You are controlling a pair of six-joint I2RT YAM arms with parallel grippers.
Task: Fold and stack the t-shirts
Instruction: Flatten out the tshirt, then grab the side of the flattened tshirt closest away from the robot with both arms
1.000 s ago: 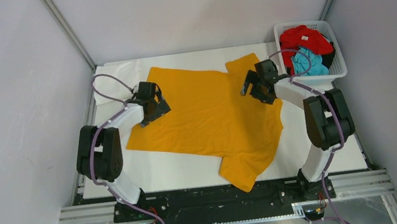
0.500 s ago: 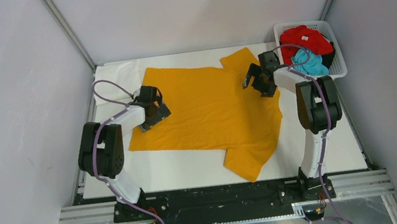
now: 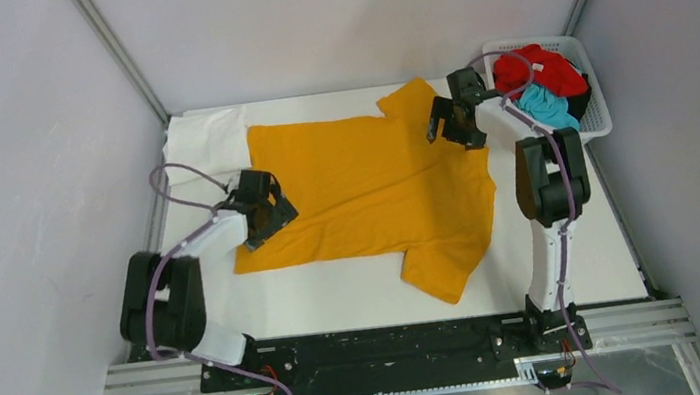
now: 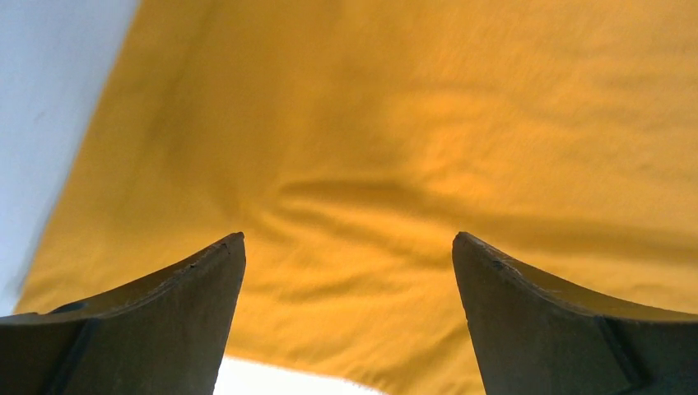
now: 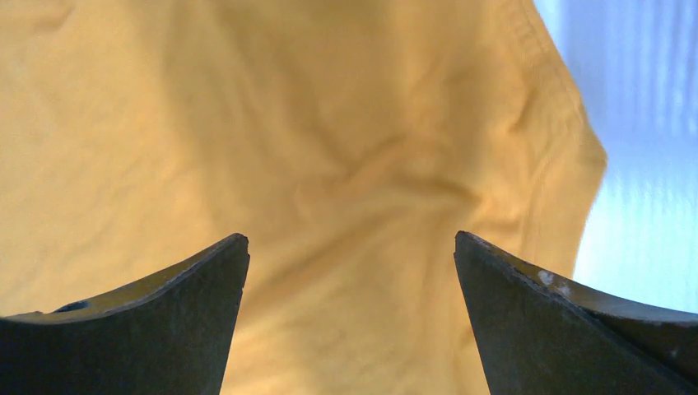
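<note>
The mustard-orange t-shirt (image 3: 365, 186) lies spread flat on the table, with one sleeve at the back (image 3: 405, 100) and one at the front (image 3: 441, 272). My left gripper (image 3: 268, 216) is open over its left hem. The left wrist view shows the jaws wide apart over the orange cloth (image 4: 395, 132) near its edge. My right gripper (image 3: 448, 128) is open over the back right shoulder, with cloth (image 5: 313, 140) between the jaws. A white t-shirt (image 3: 207, 134) lies at the back left. Red (image 3: 537, 69) and turquoise (image 3: 546, 105) t-shirts sit in the basket.
The white lattice basket (image 3: 600, 116) stands at the back right corner, close to my right arm. The white table top (image 3: 339, 305) shows in front of the shirt. Grey walls and metal frame posts close in the sides and back.
The orange shirt has turned and shifted so it lies squarer to the table. My right gripper moved toward the back; my left gripper moved nearer and slightly left.
</note>
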